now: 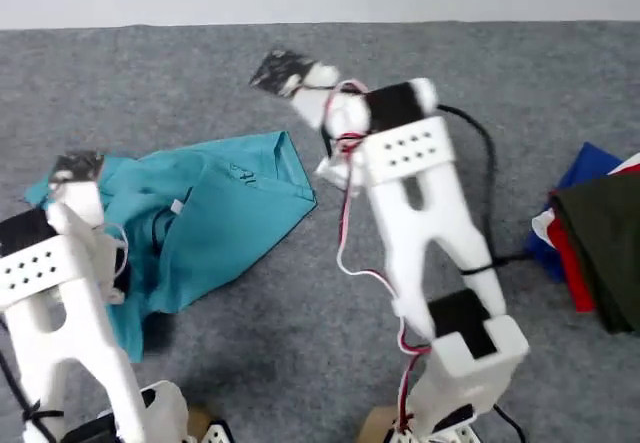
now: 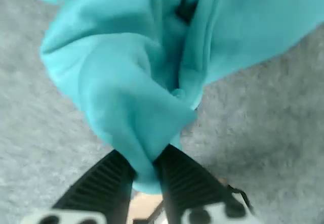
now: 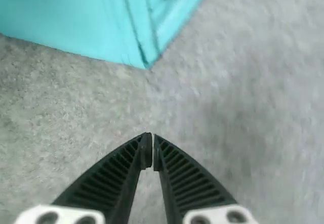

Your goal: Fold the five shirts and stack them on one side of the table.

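A teal shirt [image 1: 215,213] lies crumpled on the grey table [image 1: 300,353], left of centre. My left gripper [image 1: 75,168] is at the shirt's left edge, and in the left wrist view my left gripper [image 2: 147,168] is shut on a bunched fold of the teal shirt [image 2: 131,82]. My right gripper [image 1: 280,71] hangs above the table beyond the shirt's far right corner. In the right wrist view my right gripper [image 3: 152,145] is shut on nothing, with a corner of the teal shirt [image 3: 101,16] ahead of it.
A pile of shirts [image 1: 590,233] in dark green, red, white and blue sits at the table's right edge. Bare grey table [image 3: 243,82] spreads between the teal shirt and that pile. A black cable [image 1: 488,173] trails from the right arm.
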You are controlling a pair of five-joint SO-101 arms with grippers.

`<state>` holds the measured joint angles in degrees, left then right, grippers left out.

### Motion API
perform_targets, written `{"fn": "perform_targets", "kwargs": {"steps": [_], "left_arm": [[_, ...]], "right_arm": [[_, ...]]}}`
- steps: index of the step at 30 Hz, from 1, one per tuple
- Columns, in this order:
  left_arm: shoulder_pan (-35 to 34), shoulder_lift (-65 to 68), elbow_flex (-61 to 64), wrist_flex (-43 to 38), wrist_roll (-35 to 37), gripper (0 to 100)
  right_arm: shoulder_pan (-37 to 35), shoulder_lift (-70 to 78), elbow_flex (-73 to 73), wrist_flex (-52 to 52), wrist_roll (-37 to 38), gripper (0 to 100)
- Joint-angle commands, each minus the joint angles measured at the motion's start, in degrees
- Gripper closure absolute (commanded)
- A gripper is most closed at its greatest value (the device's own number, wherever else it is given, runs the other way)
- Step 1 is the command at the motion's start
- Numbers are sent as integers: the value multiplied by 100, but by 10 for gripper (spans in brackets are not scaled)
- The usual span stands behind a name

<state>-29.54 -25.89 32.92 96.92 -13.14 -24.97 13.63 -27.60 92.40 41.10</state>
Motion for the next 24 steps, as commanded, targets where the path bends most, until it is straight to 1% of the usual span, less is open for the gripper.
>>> {"fn": "perform_targets", "kwargs": {"steps": [1,3,5,8,13,15,19,21,24], "left_arm": [[-466,-211,13,-62,-44,998],[-941,-211,22,-273,-53,998],[-1371,-193,66,-475,-185,998],[-1741,-202,268,-633,-457,998],[-1793,-202,567,-633,-510,998],[-1793,-202,611,-677,-510,998],[-1776,-202,822,-1011,-510,998],[-1776,-202,936,-1178,-510,998],[-1776,-202,1095,-1336,-510,998]], "right_arm": [[-338,180,-26,-347,440,881],[-541,330,-26,-576,677,852],[-716,470,-26,-840,949,845],[-927,716,-26,-1218,1468,845],[-1103,1253,-26,-1921,2409,843],[-1112,1455,-35,-2273,2690,824],[-1305,1771,-44,-2818,2875,722],[-1455,1895,-53,-3002,2892,715],[-1666,2070,-62,-3284,3218,712]]}}
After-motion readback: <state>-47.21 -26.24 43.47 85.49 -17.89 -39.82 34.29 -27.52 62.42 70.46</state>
